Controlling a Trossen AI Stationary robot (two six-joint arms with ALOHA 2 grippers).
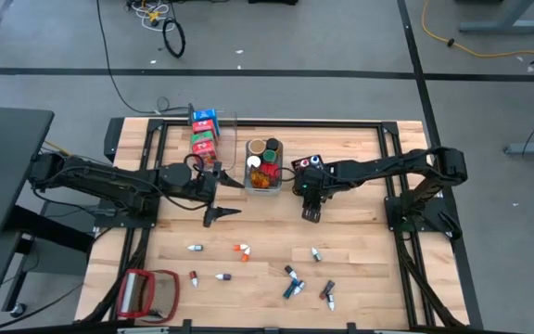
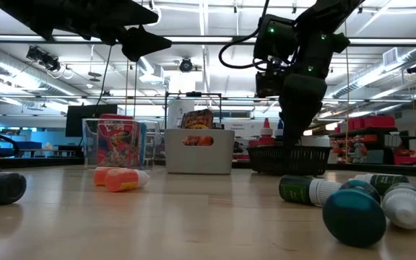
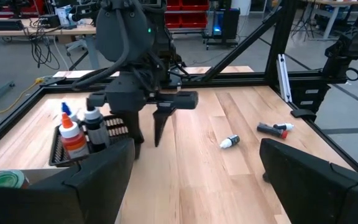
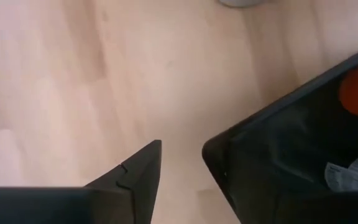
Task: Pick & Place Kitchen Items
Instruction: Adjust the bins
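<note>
Several tiny bottles lie on their sides on the wooden table, among them an orange-capped one (image 1: 241, 250), a white one (image 3: 229, 142) and a teal-capped one (image 2: 352, 213). Cartons (image 1: 205, 134) stand in a clear bin, jars (image 1: 264, 158) in a grey bin (image 1: 264, 186), and bottles (image 3: 73, 134) in a black basket (image 1: 309, 165). My right gripper (image 1: 311, 215) points down at bare table just near of the basket, open, with nothing between its fingers (image 3: 160, 127). My left gripper (image 1: 219, 195) hovers level beside the grey bin, wide open and holding nothing.
A red-framed flat object (image 1: 146, 292) lies at the near left corner. Black frame rails (image 1: 392, 158) border the table. The basket's corner (image 4: 229, 162) stands close beside my right finger (image 4: 138, 177). Bare wood lies between the bins and the scattered bottles.
</note>
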